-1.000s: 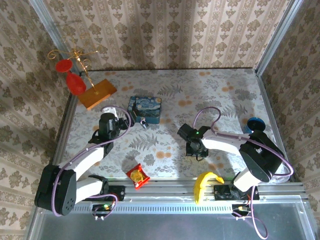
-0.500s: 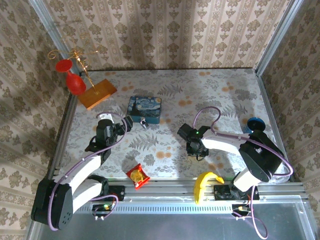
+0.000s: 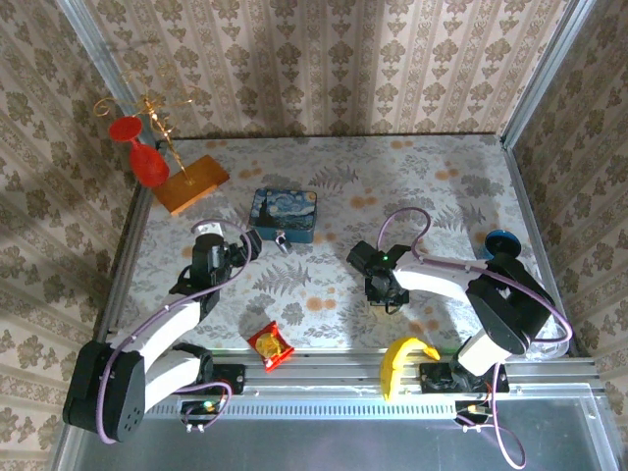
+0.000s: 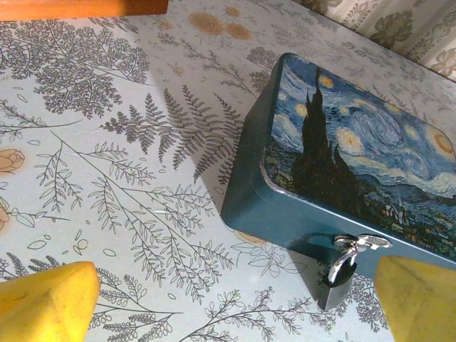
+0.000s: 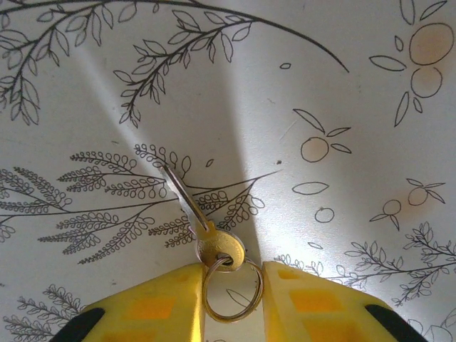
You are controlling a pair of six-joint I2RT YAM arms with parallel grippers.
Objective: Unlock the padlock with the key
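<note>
Against the front wall of the blue starry-night tin [image 4: 356, 142] hangs the padlock [image 4: 340, 274], a small dark body under a silvery shackle caught in the tin's latch. It is shut as far as I can see, with its lower end down at the bench [image 3: 442, 186]. My left gripper [image 4: 231, 306] faces it from just in front, released wide and empty, one finger low on each side of the wrist view. The key [image 5: 192, 210] lies flat on the bench well apart from the lock, over toward the right arm, its blade pointing away from the right gripper [image 5: 233, 285]. The yellow pads [image 5: 157, 306] stand on either side of the key's ring [image 5: 232, 293] and seem to touch it, but I cannot tell whether the grip has set. So I judge I am on the pickup of the key, with nothing yet done at the lock. Next I need a firm pinch near the key's head, since the ring could let it swing. After that comes a lift and a carry across to the tin, while the left gripper steadies the padlock with its keyhole exposed.
</note>
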